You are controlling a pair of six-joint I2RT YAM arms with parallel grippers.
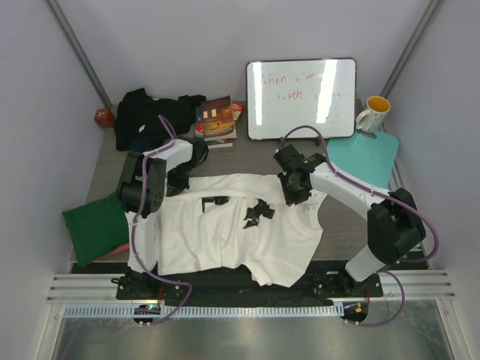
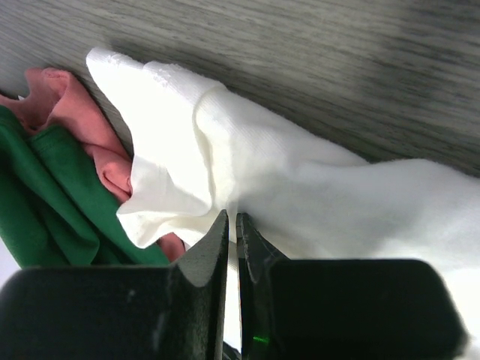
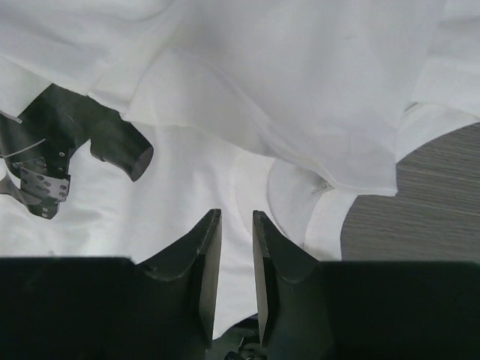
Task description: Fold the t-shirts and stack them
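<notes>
Arms bent low over white t-shirt (image 1: 225, 240). Left gripper (image 2: 232, 219) pinches its edge beside green t-shirt (image 2: 45, 195) and pink t-shirt (image 2: 75, 112). Right gripper (image 3: 236, 216) narrow, grip unclear.

Far edge of grey wood-grain table (image 1: 105, 176): whiteboard (image 1: 301, 99) propped upright, faint red writing. White mug (image 1: 373, 114), yellow inside, touching teal mat (image 1: 364, 157). Stacked books (image 1: 217, 120) left of board. Small red round object (image 1: 103, 117), far-left corner.

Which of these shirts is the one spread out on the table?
The white t-shirt with black marks, laid open in the middle. The black t-shirt is bunched at the far left; the green t-shirt lies at the left edge.
</notes>
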